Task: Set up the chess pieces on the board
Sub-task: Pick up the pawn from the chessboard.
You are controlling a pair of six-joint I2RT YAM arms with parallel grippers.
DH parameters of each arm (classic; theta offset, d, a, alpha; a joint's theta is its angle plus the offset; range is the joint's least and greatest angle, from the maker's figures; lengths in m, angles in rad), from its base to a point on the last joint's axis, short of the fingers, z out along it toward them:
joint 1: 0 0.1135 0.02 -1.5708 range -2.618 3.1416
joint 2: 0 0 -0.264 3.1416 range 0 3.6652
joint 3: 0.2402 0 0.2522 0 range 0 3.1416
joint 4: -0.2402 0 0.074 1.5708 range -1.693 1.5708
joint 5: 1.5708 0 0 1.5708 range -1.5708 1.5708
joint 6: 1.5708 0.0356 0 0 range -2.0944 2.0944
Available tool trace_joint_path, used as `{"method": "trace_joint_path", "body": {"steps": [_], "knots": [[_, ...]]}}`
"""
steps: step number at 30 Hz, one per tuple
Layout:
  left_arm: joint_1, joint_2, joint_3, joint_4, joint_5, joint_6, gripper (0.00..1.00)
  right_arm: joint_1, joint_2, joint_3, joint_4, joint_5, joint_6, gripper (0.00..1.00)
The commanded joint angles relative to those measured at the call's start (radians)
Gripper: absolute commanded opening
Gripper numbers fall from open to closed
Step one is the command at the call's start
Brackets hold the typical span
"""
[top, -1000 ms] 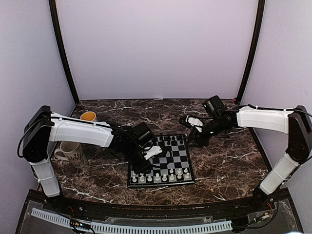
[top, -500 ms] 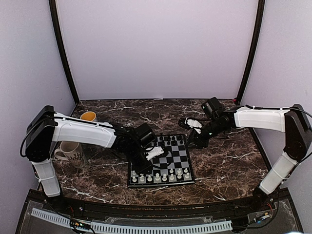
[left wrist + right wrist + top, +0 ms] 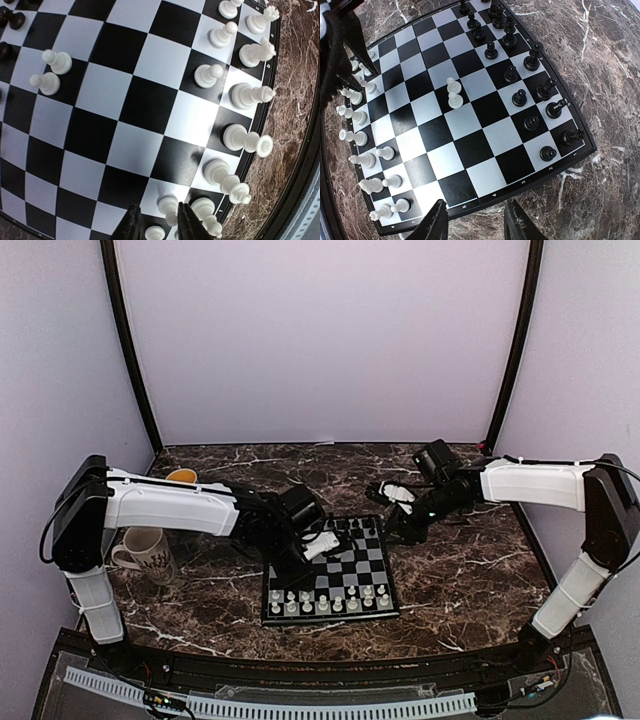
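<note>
Our left hand [image 3: 160, 222], fingers part-spread & holding nothing, is pulling away from the white back rows across the board [image 3: 150, 60], so we're prob. going next for the two stray white pawns [image 3: 57, 61] standing mid-board, while the right hand [image 3: 476, 220] is hovering spread off the board's edge.

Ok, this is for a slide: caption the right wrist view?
Chessboard between open jaws: black pieces ranked on one side, white pieces opposite, two white pawns out in the middle.
</note>
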Motion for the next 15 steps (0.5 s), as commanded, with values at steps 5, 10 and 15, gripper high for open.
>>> {"method": "trace_joint_path", "body": {"steps": [5,10,15], "knots": [[0.026,-0.042,0.094,0.049,-0.134,-0.030,0.32,0.003,0.004,0.027,-0.001,-0.006,-0.006,0.39],[0.067,0.065,0.199,0.080,-0.173,-0.058,0.32,0.005,-0.004,0.025,-0.001,-0.005,-0.007,0.39],[0.090,0.142,0.253,0.115,-0.124,-0.045,0.33,0.003,-0.010,0.021,0.001,0.002,-0.006,0.39]]}}
